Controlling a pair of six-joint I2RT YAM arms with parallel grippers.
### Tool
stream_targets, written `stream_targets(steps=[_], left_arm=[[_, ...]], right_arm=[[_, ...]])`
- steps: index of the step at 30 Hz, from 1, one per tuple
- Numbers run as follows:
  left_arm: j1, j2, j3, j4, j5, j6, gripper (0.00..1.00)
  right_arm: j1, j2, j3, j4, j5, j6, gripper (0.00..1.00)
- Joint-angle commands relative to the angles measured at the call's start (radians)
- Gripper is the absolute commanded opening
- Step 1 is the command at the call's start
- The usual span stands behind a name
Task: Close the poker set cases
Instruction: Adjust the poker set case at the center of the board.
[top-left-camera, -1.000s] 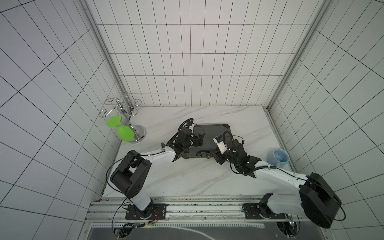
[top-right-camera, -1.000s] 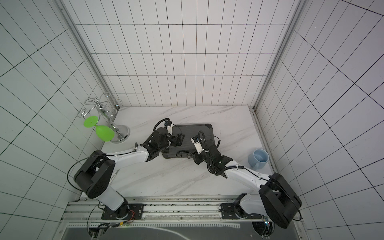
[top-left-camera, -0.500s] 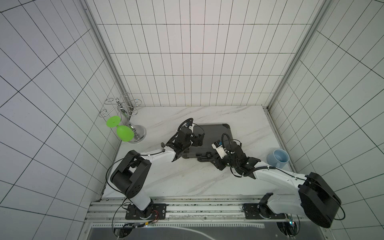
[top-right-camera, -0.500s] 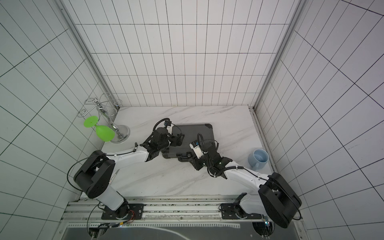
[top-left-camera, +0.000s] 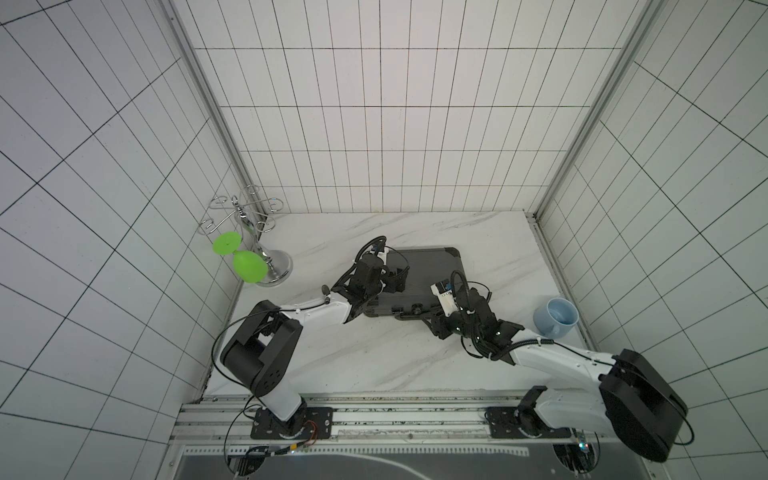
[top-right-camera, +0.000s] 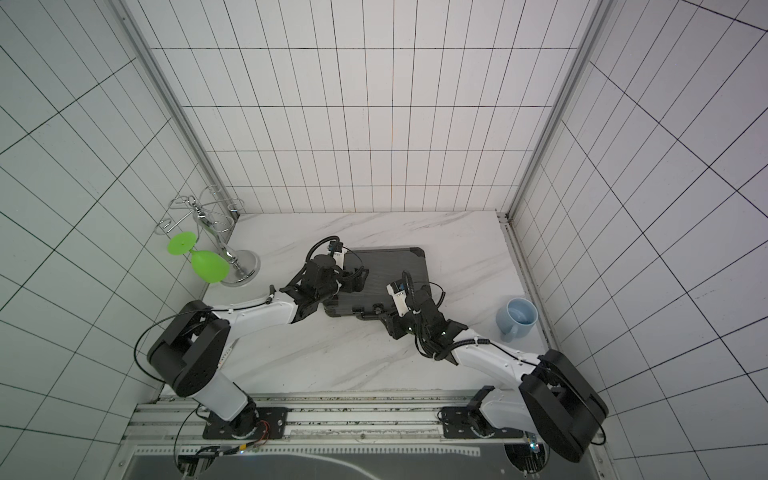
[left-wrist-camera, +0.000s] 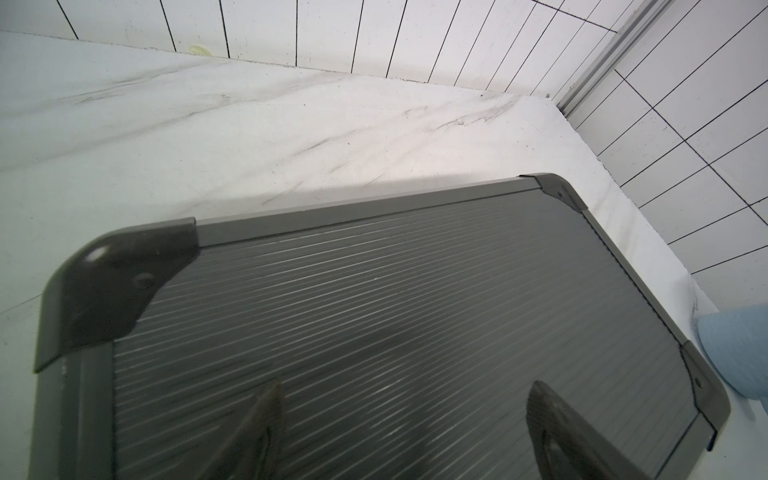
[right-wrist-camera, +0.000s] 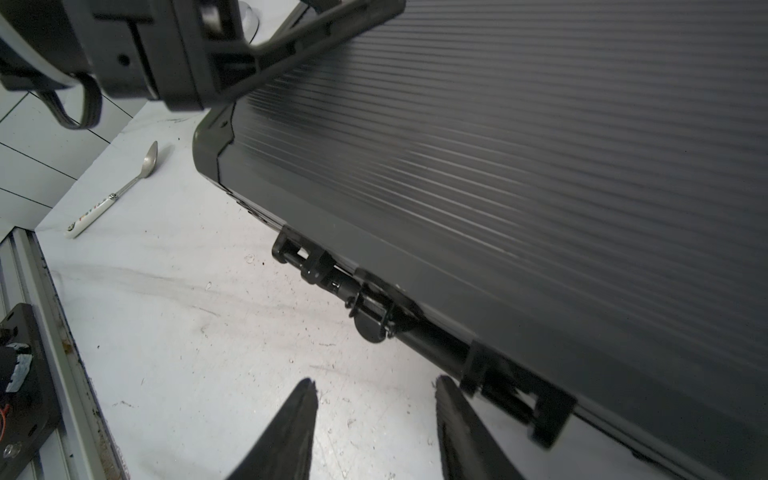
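Poker set case (top-left-camera: 428, 270) lies shut, latches (right-wrist-camera: 299, 253) seemingly yet to fasten, left gripper (left-wrist-camera: 403, 395) and right gripper (right-wrist-camera: 374, 395) jaws spread, empty.

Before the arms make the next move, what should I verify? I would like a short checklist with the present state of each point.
1. Lid of the poker set case lowered flat: ok.
2. Left gripper open over the ribbed lid, holding nothing: ok.
3. Right gripper open and empty, beside the case's front edge: ok.
4. Front latches fastened: cannot tell.
5. Blue mug and spoon lying apart from the case: ok.
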Motion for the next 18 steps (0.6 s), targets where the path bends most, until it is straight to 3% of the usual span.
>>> stream_targets(steps=[1,12,18], left_arm=[[0.009,0.037,-0.007,-0.128,0.007,-0.018,0.91],[-0.015,-0.018,0.042,-0.141,-0.032,0.037,0.9],[-0.018,0.005,0.06,-0.14,-0.065,0.062,0.89]], right_arm=[[0.004,0.038,-0.034,0.078,-0.027,0.018,0.48],[0.001,0.016,-0.053,0.088,0.025,0.004,0.49],[0.001,0.006,0.028,-0.048,0.077,-0.1,0.49]])
